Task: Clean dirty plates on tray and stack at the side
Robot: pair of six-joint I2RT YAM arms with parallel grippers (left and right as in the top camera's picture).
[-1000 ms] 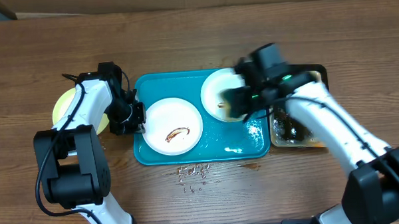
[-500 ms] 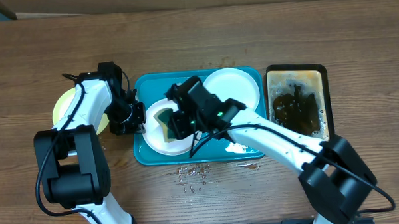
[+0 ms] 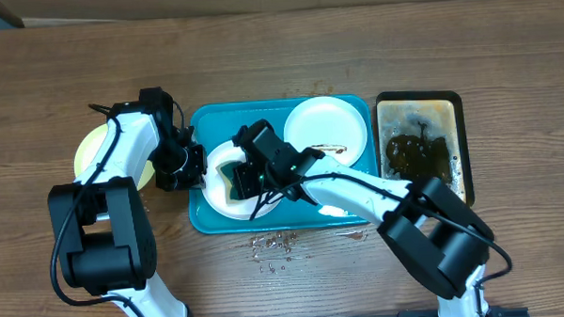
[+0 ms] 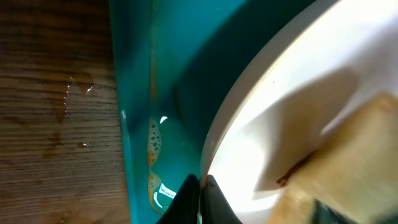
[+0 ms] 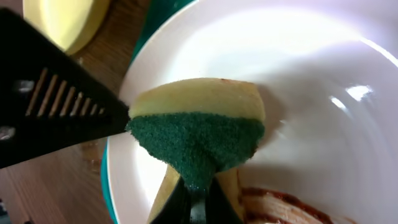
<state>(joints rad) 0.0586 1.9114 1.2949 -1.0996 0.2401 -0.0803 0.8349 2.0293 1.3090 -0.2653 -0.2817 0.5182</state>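
Note:
A teal tray (image 3: 354,208) holds two white plates. The left plate (image 3: 219,200) has a brown smear (image 5: 280,202). My left gripper (image 3: 194,167) is shut on that plate's left rim (image 4: 214,143); its fingertips (image 4: 200,186) pinch the edge. My right gripper (image 3: 247,175) is shut on a yellow-and-green sponge (image 5: 199,137) and presses it onto this plate (image 5: 298,62). The sponge also shows in the left wrist view (image 4: 348,162). The right plate (image 3: 326,129) lies free with a thin brown streak at its lower edge. A yellow-green plate (image 3: 89,146) rests on the table left of the tray.
A smaller black tray (image 3: 418,154) with brown liquid stands right of the teal tray. Water drops (image 3: 274,243) lie on the wooden table in front of the tray. Foam and water sit on the tray floor (image 4: 155,137).
My right arm swung with the sponge from the right plate over to the left plate, then shifted slightly left on it. The left gripper has not moved.

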